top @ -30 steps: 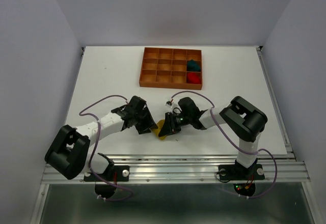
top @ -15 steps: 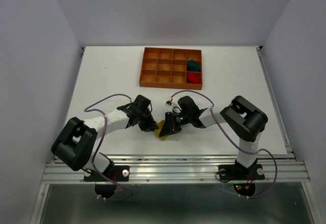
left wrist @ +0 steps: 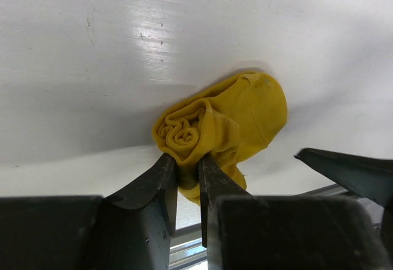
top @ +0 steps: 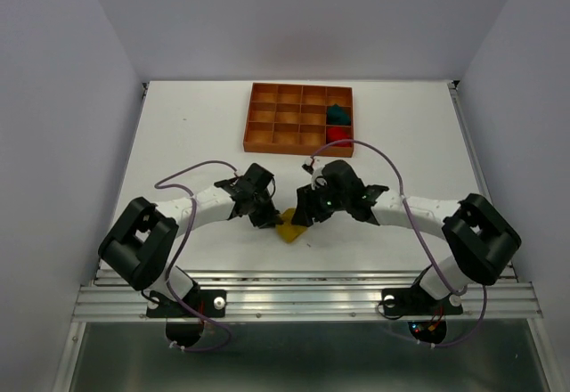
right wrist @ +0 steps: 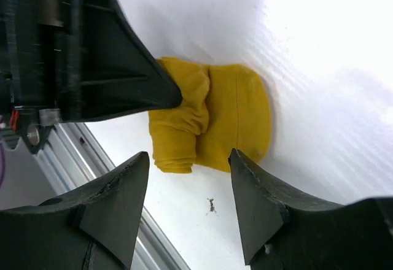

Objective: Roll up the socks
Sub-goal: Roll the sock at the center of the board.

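Table (top: 178,125): white. Both grippers work near its near edge.
Tray (top: 276,150): orange-brown, well beyond both grippers, toward the far side.
Left gripper (left wrist: 187,162): jaws narrow, pinching a fold of the yellow sock at the low edge of its coiled end.
Right gripper (right wrist: 189,156): jaws wide, holding nothing. Both fingers stand clear of the fabric.
Yellow sock (left wrist: 227,119): 1 loose bundle on the table, between the 2 grippers. It touches the left gripper and lies just ahead of the right gripper.
Red sock (top: 337,134): bundled in a right-hand tray cell, well away from both grippers.
Teal sock (top: 336,113): bundled in the cell just beyond the red sock.
Roll axis: the coil's spiral end faces the left gripper, so the long axis seems to run straight ahead of it. The smooth outer fabric bulges on the far side, toward the right gripper.
Nearer arm: the left, already in contact. The right looks placed to close in from the opposite side.
Progress: 2 of 3 socks look finished. The yellow sock is coiled but not yet in the tray.
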`<state>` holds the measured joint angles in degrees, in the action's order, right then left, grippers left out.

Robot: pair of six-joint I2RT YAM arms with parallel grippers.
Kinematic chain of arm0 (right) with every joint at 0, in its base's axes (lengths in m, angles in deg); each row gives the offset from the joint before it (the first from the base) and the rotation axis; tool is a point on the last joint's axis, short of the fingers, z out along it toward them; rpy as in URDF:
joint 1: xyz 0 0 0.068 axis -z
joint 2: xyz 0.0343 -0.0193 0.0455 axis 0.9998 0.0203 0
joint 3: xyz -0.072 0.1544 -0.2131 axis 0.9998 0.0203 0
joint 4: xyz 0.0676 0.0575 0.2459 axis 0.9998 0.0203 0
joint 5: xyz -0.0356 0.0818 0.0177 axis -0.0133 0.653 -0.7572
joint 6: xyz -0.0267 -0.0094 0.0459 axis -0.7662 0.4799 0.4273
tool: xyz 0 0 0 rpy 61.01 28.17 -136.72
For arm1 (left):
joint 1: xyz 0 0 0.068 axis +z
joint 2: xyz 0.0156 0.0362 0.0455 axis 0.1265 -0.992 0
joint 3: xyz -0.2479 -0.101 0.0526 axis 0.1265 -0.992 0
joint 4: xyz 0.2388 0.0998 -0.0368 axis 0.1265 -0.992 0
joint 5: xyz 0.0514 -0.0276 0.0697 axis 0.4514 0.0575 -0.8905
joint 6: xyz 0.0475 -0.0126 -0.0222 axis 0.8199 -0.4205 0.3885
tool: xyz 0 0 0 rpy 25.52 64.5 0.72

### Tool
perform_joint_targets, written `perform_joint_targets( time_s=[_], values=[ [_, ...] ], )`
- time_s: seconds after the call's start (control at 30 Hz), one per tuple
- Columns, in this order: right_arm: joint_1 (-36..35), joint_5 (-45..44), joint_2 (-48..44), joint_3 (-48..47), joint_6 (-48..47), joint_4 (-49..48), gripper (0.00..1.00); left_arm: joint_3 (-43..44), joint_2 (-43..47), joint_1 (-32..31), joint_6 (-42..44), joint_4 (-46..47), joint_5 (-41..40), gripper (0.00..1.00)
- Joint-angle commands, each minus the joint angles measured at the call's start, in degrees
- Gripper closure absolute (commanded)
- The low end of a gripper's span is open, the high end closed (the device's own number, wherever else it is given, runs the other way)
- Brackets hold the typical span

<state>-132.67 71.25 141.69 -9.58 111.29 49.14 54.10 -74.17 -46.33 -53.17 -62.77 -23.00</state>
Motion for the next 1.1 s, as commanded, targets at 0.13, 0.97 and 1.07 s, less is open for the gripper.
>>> perform_joint_targets(
  time_s=[0.13, 0.97, 1.07],
  values=[
    [-8.63, -13.83, -6.66, -0.57, -10.97, 3.34, 0.39, 0.22, -2.22, -1.01, 0.74, -8.76, -4.69, 1.00],
    [-25.60, -41.09, 2.12, -8.14, -18.01, 6.07, 0.38, 0.92, -3.36, -1.10, 1.54, -9.11, -3.46, 1.00],
    [-26.13, -40.92, 2.56, -8.49, -18.37, 5.72, 0.38, 0.92, -3.45, -1.10, 1.54, -8.94, -3.11, 1.00]
  ],
)
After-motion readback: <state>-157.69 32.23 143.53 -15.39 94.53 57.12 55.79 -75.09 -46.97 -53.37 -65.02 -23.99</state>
